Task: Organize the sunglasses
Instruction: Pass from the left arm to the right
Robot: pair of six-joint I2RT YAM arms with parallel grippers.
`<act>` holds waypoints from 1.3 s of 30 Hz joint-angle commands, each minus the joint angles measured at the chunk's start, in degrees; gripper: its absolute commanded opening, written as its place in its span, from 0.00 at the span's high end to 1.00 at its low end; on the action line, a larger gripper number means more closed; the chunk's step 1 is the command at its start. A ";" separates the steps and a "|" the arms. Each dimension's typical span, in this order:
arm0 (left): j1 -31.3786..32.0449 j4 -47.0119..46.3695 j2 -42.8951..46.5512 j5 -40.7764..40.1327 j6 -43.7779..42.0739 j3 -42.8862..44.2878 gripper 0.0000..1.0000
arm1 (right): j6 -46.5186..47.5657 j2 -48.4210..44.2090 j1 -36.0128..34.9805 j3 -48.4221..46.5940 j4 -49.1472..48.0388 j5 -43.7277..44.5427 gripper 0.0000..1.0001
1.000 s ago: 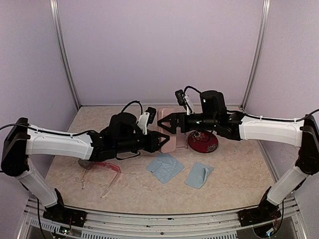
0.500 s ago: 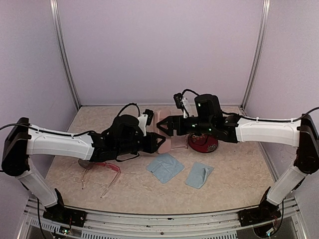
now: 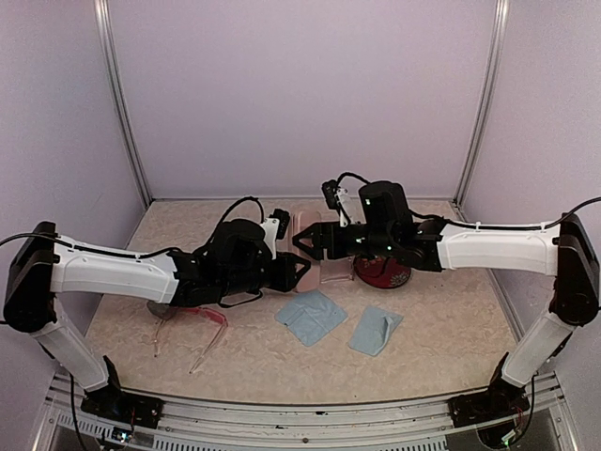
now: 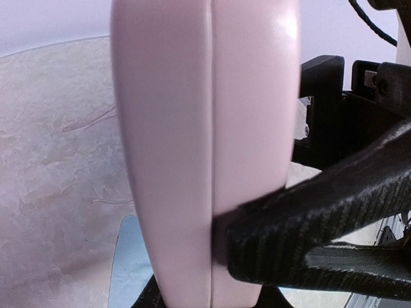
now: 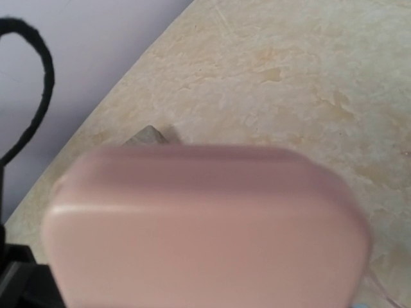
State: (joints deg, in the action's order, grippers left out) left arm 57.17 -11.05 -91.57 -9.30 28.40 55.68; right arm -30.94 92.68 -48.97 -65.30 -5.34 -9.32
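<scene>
A red-pink pair of sunglasses (image 3: 199, 317) lies on the table under my left forearm, its pale arms pointing toward the near edge. A pale, clear frame-like shape (image 3: 335, 273) shows just right of the case; I cannot make it out well. My left gripper (image 3: 299, 271) (image 4: 212, 269) is shut on an oblong pink case (image 3: 307, 223) (image 4: 205, 128), with one black finger (image 4: 308, 244) pressed on the case's side. My right gripper (image 3: 308, 244) reaches in from the right, jaws apart astride the case (image 5: 205, 237). Its fingers are hidden in the right wrist view, so contact cannot be seen.
Two light-blue cloths (image 3: 310, 317) (image 3: 376, 331) lie in front of the grippers, and one also shows as a cloth (image 4: 125, 263) in the left wrist view. A dark red patterned round pouch (image 3: 385, 271) sits under the right wrist. Walls enclose the table on three sides.
My right gripper has moved slightly down at the pink case and its jaws have narrowed. My left gripper, still holding the case, has shifted slightly left.
</scene>
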 commanded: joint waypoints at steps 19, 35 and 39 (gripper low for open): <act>1.10 -1.06 -1.16 -2.15 -1.66 2.84 0.94 | -1.54 1.60 -1.43 -2.66 0.73 2.42 0.44; -0.64 -9.88 4.29 10.30 -4.73 -4.77 0.06 | 6.73 -2.91 3.06 1.68 -1.25 -5.26 0.73; -5.48 -13.49 8.02 19.29 -5.07 -9.79 0.04 | 11.24 -5.18 5.38 3.54 -2.16 -12.40 0.73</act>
State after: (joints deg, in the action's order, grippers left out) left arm 55.92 -18.59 -87.64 0.45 24.97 49.80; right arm -25.43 91.88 -45.78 -63.22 -4.14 -13.69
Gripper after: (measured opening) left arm 0.955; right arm 0.720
